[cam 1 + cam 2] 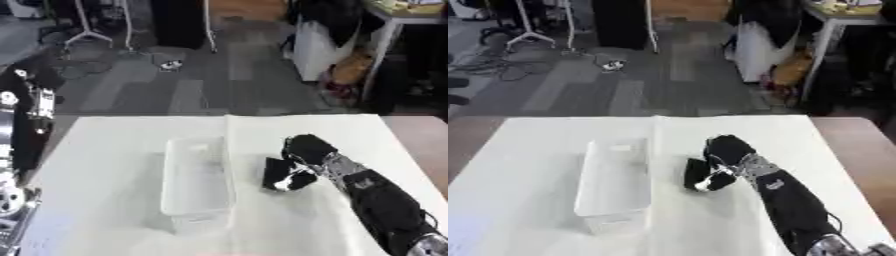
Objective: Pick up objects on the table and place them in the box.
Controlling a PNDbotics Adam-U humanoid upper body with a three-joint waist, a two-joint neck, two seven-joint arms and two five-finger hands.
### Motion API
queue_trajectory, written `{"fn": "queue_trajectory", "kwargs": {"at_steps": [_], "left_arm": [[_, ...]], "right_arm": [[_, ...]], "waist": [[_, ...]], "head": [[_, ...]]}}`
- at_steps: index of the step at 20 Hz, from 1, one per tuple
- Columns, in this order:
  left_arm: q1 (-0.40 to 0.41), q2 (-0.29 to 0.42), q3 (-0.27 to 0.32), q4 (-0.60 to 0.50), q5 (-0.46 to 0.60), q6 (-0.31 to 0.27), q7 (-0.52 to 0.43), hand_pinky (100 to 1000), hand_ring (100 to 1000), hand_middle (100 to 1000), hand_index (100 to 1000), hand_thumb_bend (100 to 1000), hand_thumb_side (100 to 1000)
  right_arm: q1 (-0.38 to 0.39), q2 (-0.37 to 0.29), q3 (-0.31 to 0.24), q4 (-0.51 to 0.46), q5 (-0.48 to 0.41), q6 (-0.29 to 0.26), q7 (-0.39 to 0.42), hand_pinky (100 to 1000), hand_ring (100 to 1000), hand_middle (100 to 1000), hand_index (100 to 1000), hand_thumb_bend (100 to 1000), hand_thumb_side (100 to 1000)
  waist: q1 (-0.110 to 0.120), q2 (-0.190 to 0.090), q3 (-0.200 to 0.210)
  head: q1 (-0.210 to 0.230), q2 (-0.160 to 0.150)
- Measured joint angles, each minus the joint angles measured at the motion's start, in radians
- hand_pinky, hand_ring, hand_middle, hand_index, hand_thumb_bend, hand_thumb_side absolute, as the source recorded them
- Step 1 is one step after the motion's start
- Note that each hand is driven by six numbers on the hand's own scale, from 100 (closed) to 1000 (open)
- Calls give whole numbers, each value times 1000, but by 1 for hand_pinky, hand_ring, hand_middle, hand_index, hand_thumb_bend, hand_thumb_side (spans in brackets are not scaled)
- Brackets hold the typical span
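A clear plastic box (pixel 199 181) stands on the white table (pixel 114 150), left of centre, and looks empty. My right hand (pixel 305 149) reaches in from the lower right and hangs just right of the box. Its fingers (pixel 278 172) curl down to the tabletop round a small dark object with a silvery glint (pixel 285 186); much of that object shows to the left of the hand. My left arm (pixel 24 125) stands raised along the left edge of the left eye view, off the table's side. It does not show in the right eye view.
The table's brown edge (pixel 859 145) shows at the right. Beyond the far edge lies grey floor with cables, stand legs (pixel 87 30) and a white cabinet (pixel 319 50). Bare cloth lies left of the box and in front of it.
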Motion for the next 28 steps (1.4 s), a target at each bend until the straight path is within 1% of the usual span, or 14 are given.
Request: {"fn": "queue_trajectory", "kwargs": {"at_steps": [4, 5, 6, 7, 8, 10, 11, 17, 18, 22, 23, 24, 26, 28], "left_arm": [[0, 0, 0, 0, 0, 1, -2, 571, 708, 825, 861, 155, 1000], [0, 0, 0, 0, 0, 1, -2, 571, 708, 825, 861, 155, 1000], [0, 0, 0, 0, 0, 1, -2, 571, 708, 825, 861, 155, 1000], [0, 0, 0, 0, 0, 2, -2, 571, 708, 825, 861, 155, 1000], [0, 0, 0, 0, 0, 2, -3, 571, 708, 825, 861, 155, 1000], [0, 0, 0, 0, 0, 2, -4, 571, 708, 825, 861, 155, 1000], [0, 0, 0, 0, 0, 2, -5, 571, 708, 825, 861, 155, 1000], [0, 0, 0, 0, 0, 1, -6, 571, 709, 826, 861, 155, 1000], [0, 0, 0, 0, 0, 1, -6, 571, 708, 826, 861, 155, 1000], [0, 0, 0, 0, 0, 0, -7, 571, 709, 826, 861, 155, 1000], [0, 0, 0, 0, 0, 0, -7, 572, 709, 826, 861, 155, 1000], [0, 0, 0, 0, 0, 0, -7, 571, 709, 826, 861, 155, 1000], [0, 0, 0, 0, 0, -1, -7, 572, 709, 826, 861, 155, 1000], [0, 0, 0, 0, 0, -1, -8, 571, 709, 826, 861, 155, 1000]], "right_arm": [[4, 0, 0, 0, -18, -10, -62, 100, 180, 158, 252, 553, 757], [4, 0, 0, 1, -21, -12, -73, 100, 250, 240, 332, 598, 827], [4, 0, 0, 1, -23, -13, -83, 100, 241, 231, 318, 588, 816], [4, 0, 0, 2, -23, -14, -90, 100, 274, 262, 369, 621, 847], [4, 0, 0, 5, -23, -14, -94, 100, 283, 270, 369, 623, 849], [4, 0, 0, 7, -23, -14, -104, 100, 277, 252, 307, 560, 803], [4, 0, -1, 7, -23, -15, -112, 100, 259, 227, 276, 497, 759], [7, 1, -6, -4, -62, -29, -186, 100, 225, 201, 284, 526, 730], [11, 1, -6, -7, -69, -31, -195, 100, 235, 206, 283, 516, 732], [14, 1, -10, -20, -97, -35, -214, 100, 191, 181, 296, 538, 716], [16, 1, -12, -26, -106, -36, -217, 100, 169, 159, 307, 541, 704], [19, 1, -12, -33, -116, -37, -222, 100, 183, 173, 300, 540, 712], [22, 1, -12, -49, -137, -42, -228, 100, 146, 143, 311, 537, 696], [22, 1, -12, -71, -159, -48, -237, 100, 139, 139, 315, 531, 689]], "waist": [[0, 0, 0], [0, 0, 0], [0, 0, 0], [0, 0, 0], [0, 0, 0], [0, 0, 0], [0, 0, 0], [0, 0, 0], [0, 0, 0], [0, 0, 0], [0, 0, 0], [0, 0, 0], [0, 0, 0], [0, 0, 0]], "head": [[0, -2], [0, -3], [0, -3], [0, -3], [0, -3], [0, -4], [0, -5], [1, -7], [1, -7], [5, -7], [6, -7], [7, -7], [7, -8], [7, -8]]}}
